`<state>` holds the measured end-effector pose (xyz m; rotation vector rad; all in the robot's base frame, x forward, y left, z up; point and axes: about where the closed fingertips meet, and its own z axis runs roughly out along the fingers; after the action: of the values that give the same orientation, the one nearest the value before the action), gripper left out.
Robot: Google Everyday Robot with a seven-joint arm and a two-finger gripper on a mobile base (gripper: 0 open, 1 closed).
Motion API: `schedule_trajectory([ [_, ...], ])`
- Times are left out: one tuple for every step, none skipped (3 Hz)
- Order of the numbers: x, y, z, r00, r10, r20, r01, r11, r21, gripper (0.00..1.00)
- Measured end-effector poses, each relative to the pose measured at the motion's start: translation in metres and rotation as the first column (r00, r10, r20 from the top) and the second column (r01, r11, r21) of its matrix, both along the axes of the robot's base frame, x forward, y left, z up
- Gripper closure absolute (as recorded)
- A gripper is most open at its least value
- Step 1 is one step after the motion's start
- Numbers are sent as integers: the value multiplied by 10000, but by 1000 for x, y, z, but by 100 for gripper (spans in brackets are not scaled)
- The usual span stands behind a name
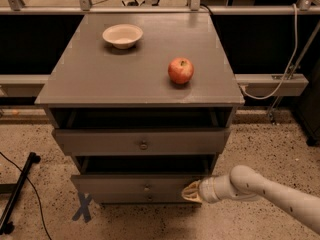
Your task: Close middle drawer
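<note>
The middle drawer (135, 186) is a low grey front with a tiny central knob. It stands pulled out under the wider top drawer (142, 143), which is also pulled out. My gripper (186, 192) comes in from the lower right on a white arm. Its yellowish tips are together and sit against the right end of the middle drawer's front. It holds nothing. The narrowest front (148, 198) shows just below.
A red apple (180, 70) and a white bowl (122, 35) rest on the grey cabinet top (100, 79). A black stand leg (19, 194) and cable lie on the speckled floor at left. A blue X mark (83, 207) is on the floor.
</note>
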<state>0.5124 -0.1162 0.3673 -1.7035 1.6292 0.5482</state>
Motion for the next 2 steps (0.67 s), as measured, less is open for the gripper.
schedule_trajectory([
  [3,2,0,10000,26,37,-26,10000,12,100],
  [17,19,0,9996,256,133,-257,9997,60,100],
])
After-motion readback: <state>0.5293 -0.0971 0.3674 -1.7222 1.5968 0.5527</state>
